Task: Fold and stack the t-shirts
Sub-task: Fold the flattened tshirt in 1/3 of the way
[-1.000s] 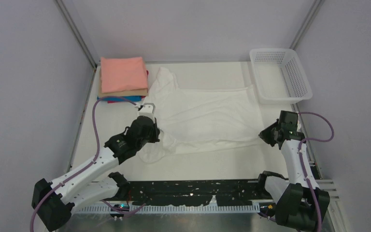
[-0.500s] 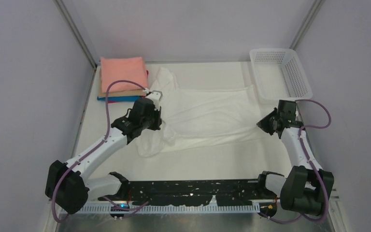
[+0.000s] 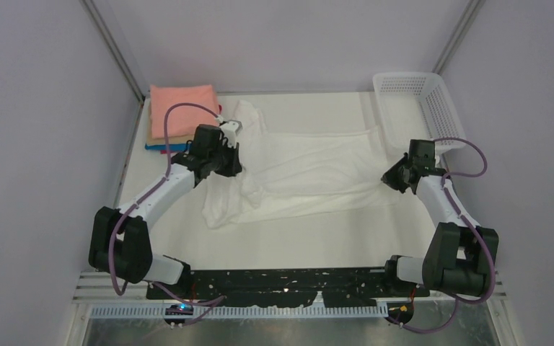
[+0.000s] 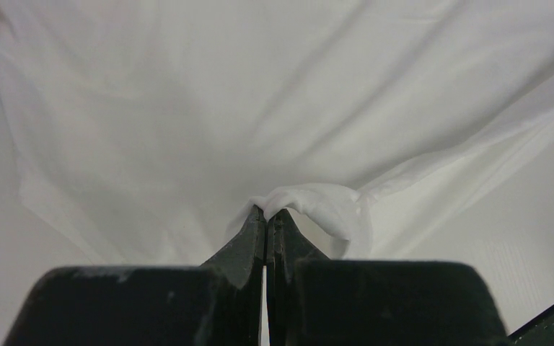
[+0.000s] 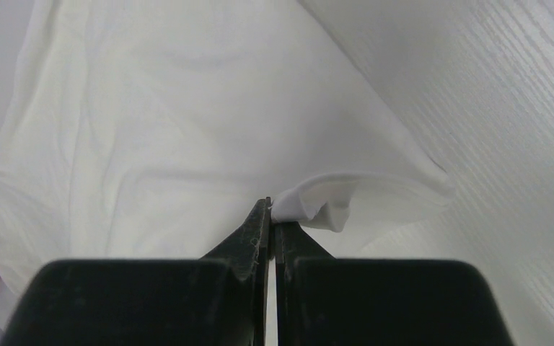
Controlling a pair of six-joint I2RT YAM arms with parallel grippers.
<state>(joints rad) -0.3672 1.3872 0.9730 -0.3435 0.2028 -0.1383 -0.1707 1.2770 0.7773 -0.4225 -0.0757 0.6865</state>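
Over the last second both arms have travelled away from their bases, carrying the near edge of the white t-shirt (image 3: pixel 310 169) with them. The left gripper (image 3: pixel 232 130) has gone from mid-worktop to just beside the stack of folded t-shirts (image 3: pixel 180 140), and the right gripper (image 3: pixel 389 179) has shifted a shorter way toward the mesh basket (image 3: pixel 418 108). The near hem has risen off the worktop (image 3: pixel 310 241) and the cloth lying flat has narrowed, so I judge a lengthwise fold to be under way, with the lifted edge not yet laid over the far one.

Both sets of jaws are clenched on cloth. The left wrist view shows the left gripper's tips pressed together with a small puckered tuft of white fabric between them, and the right wrist view shows the same for the right gripper.

The shirt lies across the middle of the worktop, between the stack at far left and the basket at far right. It is plain white on the side showing, softly creased, with a sleeve bunched at its left end and slack folds sagging between the two grips. The salmon-pink t-shirt (image 3: pixel 182 108) tops the stack.
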